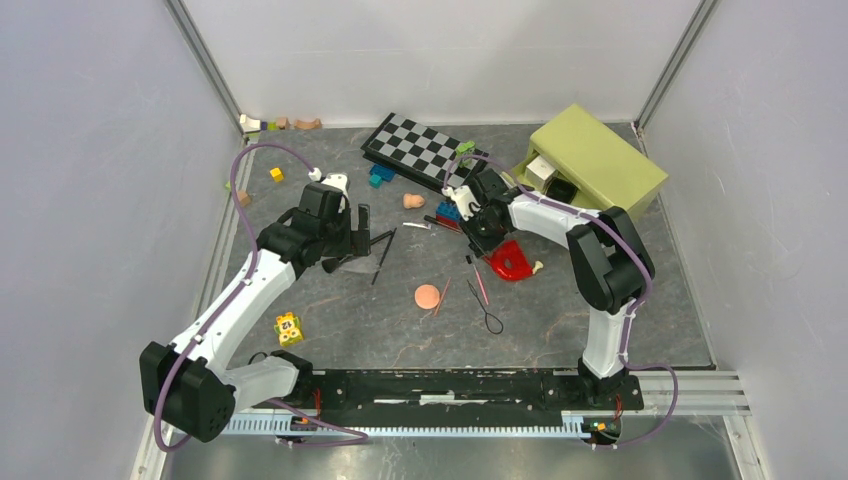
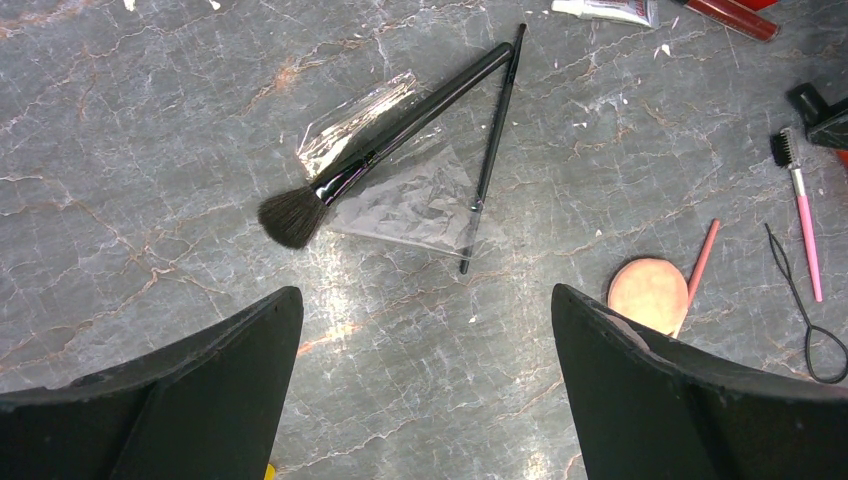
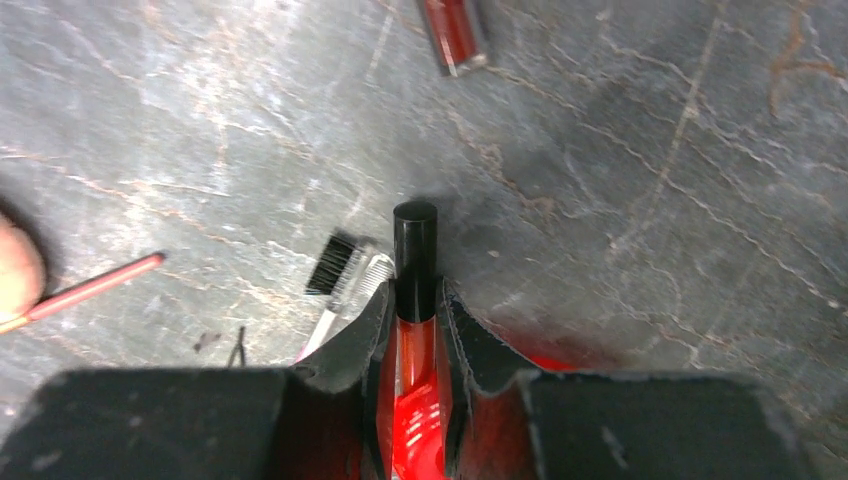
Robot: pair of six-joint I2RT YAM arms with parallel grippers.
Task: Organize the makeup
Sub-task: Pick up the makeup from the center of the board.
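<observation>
My right gripper [image 3: 415,295] is shut on a red lip gloss tube [image 3: 416,375] with a black cap; the cap sticks out past the fingertips, just above the table. A pink-handled brow brush [image 3: 340,268] lies to its left. A second red tube [image 3: 452,30] lies farther off. My left gripper [image 2: 425,295] hangs open over bare table. Ahead of it lie a large black brush [image 2: 400,135] and a thin black brush [image 2: 492,140] on clear plastic wrap [image 2: 420,200]. To the right are a peach puff [image 2: 648,293] and a pink pencil [image 2: 703,260].
A black hair loop tool [image 2: 810,320] lies at the right. A red horseshoe piece [image 1: 510,262] sits beside the right gripper [image 1: 478,238]. An olive box [image 1: 597,165] and a checkerboard [image 1: 420,150] stand at the back. Toy bricks such as a yellow one [image 1: 289,327] are scattered about.
</observation>
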